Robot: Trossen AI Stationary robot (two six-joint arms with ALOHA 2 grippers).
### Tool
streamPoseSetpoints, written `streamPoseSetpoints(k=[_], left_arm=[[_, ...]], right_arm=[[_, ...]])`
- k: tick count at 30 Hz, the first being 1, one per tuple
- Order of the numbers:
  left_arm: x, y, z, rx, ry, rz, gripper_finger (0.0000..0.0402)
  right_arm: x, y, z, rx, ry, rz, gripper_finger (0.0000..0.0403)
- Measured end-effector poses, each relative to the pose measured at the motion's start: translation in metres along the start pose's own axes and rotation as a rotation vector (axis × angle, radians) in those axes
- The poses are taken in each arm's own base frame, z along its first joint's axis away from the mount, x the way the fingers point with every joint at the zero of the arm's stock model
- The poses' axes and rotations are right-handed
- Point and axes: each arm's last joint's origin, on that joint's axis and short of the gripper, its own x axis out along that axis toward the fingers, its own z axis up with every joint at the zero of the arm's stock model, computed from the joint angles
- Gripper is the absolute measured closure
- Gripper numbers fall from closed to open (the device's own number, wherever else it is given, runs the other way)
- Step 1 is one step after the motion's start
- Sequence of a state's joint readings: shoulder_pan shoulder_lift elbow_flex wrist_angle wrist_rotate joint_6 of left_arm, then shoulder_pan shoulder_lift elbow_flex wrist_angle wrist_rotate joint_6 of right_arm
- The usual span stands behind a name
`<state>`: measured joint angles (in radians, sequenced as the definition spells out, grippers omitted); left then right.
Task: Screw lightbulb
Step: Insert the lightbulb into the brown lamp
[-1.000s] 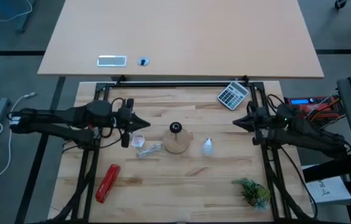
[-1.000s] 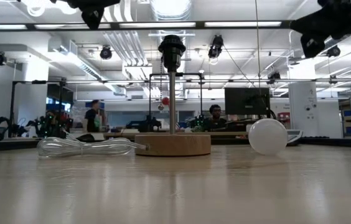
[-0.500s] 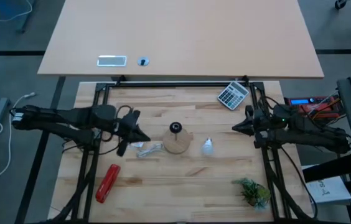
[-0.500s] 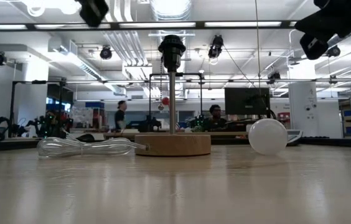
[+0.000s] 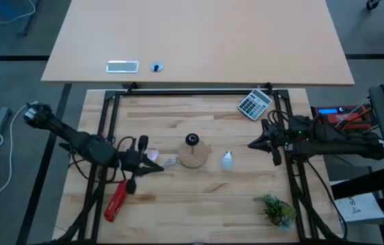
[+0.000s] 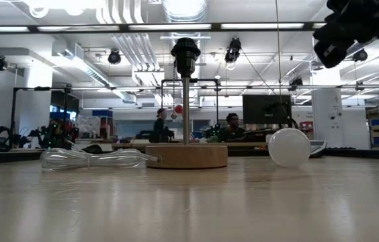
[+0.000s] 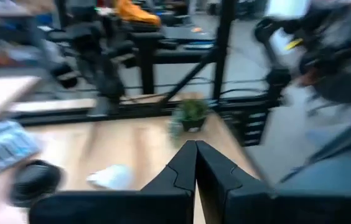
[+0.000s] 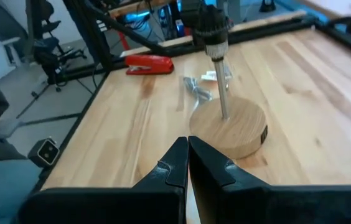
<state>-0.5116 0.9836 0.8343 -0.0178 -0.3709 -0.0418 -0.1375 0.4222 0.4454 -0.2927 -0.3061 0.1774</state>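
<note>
Bright overhead ceiling lights; left wrist view motion-blurred; elsewhere sharp.

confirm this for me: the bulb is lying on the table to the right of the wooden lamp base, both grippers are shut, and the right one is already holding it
Not quite. The lightbulb does lie on the table right of the wooden lamp base, and both grippers are shut, but the right gripper holds nothing. The high view shows it apart from the bulb, and its wrist view shows bare closed fingers. The left gripper sits on the base's other side.
</note>
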Motion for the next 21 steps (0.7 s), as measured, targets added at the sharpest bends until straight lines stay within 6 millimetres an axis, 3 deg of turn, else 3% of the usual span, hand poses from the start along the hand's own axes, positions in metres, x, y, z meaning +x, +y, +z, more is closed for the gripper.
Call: streamPoseSetpoints(k=[4, 8, 15, 21], left_arm=[[0.009, -0.002, -0.004, 0.129, 0.024, 0.040, 0.0402], [0.026, -0.008, -0.013, 0.151, 0.054, 0.040, 0.0402], [0.057, -0.017, -0.021, 0.077, -0.020, 0.134, 0.0402], [0.066, -0.015, -0.033, -0.034, 0.019, 0.311, 0.0402]], right_arm=[[0.001, 0.001, 0.010, -0.049, -0.037, 0.006, 0.0394], [0.002, 0.002, 0.017, -0.042, -0.069, 0.011, 0.0394], [0.010, 0.000, 0.018, 0.022, -0.058, 0.011, 0.0394], [0.021, -0.004, 0.011, 0.023, 0.036, 0.012, 0.0394]])
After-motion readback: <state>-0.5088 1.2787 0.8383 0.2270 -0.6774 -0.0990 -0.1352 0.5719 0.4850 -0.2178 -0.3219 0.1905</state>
